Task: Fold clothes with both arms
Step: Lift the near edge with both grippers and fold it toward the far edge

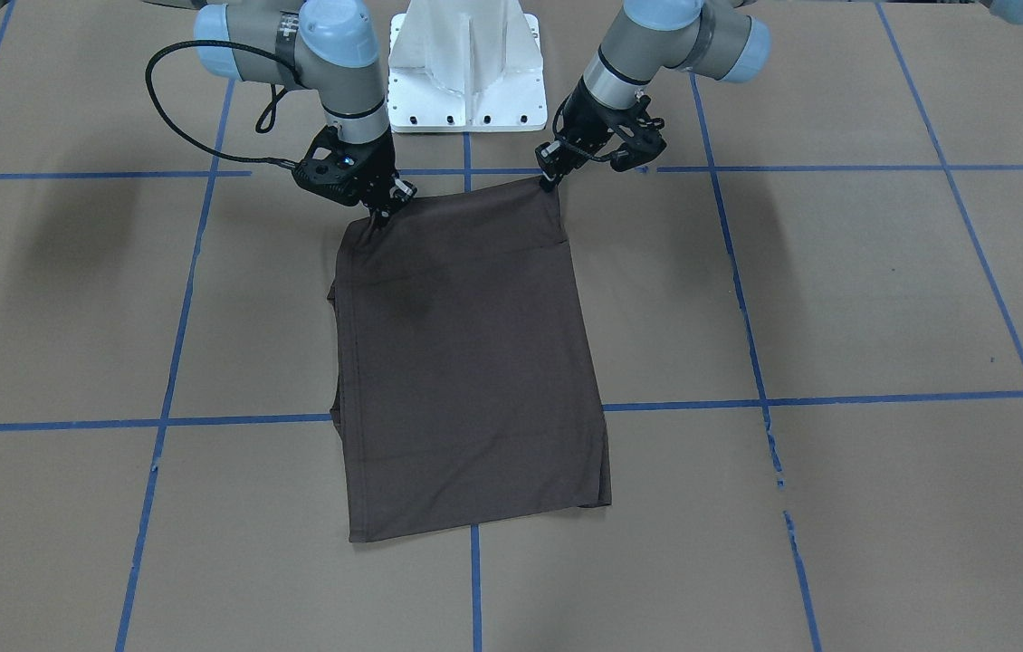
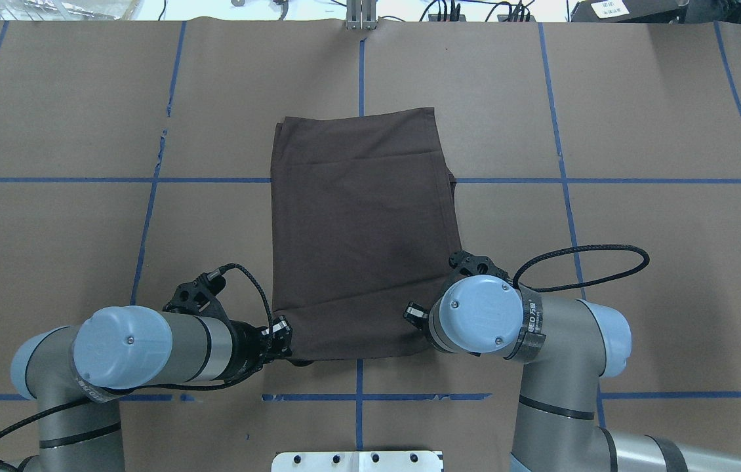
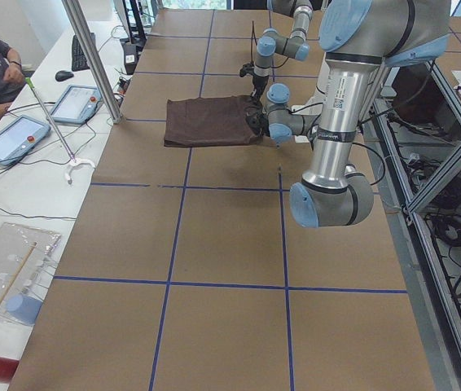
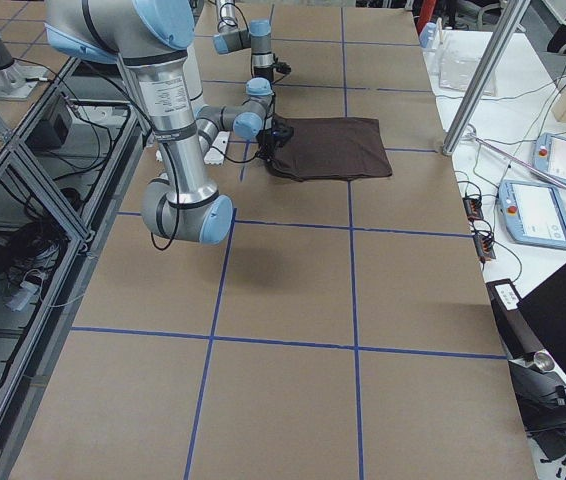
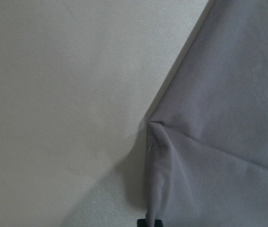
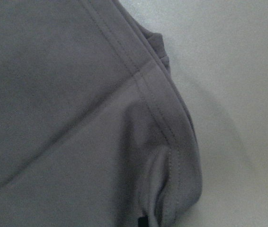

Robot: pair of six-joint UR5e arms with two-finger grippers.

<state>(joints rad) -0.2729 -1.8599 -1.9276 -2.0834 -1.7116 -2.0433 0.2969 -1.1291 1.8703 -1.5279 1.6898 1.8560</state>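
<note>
Centred on the brown papered table [image 1: 837, 290], the dark brown narrow-folded T-shirt [image 1: 471, 362] lies flat. Gripping its robot-side corners are the left black two-finger gripper [image 1: 551, 178] and right black two-finger gripper [image 1: 382, 214], jaws closed on cloth. Next, likely: release both corners at the robot-side edge.

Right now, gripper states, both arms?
left gripper: closed, pinching one corner of the T-shirt.
right gripper: closed, pinching the adjacent corner of the T-shirt.
</note>
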